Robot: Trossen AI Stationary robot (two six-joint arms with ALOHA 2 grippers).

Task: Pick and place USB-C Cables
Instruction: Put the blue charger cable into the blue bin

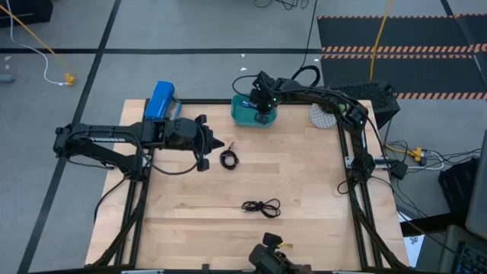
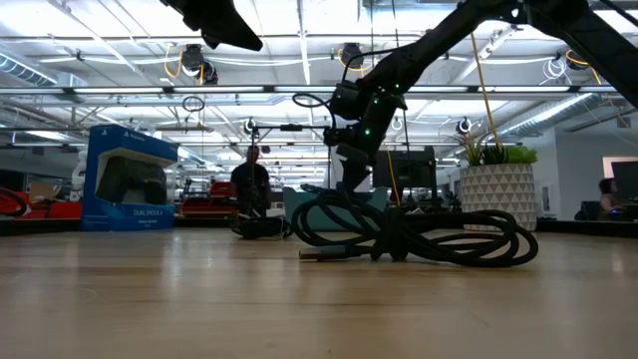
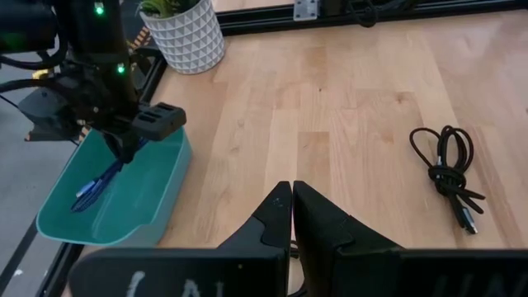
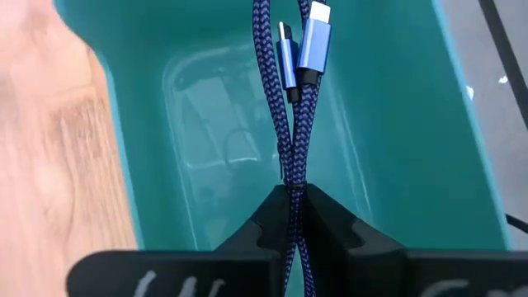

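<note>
Blue cable (image 4: 289, 107): pinched between the fingers of the right hand (image 4: 290, 198), hanging doubled with its plugs lowest, inside the bin (image 4: 396, 165); the left wrist view shows its lower end down near the bin floor.
Bin: teal, at the far edge of the worktop (image 1: 304, 183); landmark for all below.
Right hand: directly over the bin mouth, closed on the blue cable, pointing down into it.
Key relation: cable's long axis slants down from the hand into the bin, walls on every side of it; a release here should drop it inside, by my reading.
Coil (image 1: 229, 159): tight black coil on the worktop, nearer the front than the bin and a little to its left.
Bundle (image 1: 261, 206): loose black bundle, well toward the front from the bin, lying long-ways across the worktop.
Left hand (image 1: 218, 144): fingers pressed together, holding nothing, left of the bin and just beside the coil.
Nearer arm: left hand is clearly nearer the coil; the bundle lies between both arms' reach, neither close.
Room: bare wood all round coil and bundle; a plant pot (image 1: 323, 116) stands right of the bin, a blue box (image 1: 160, 100) well left of it.
Stage: first cable about to be dropped, two left, I judge.
</note>
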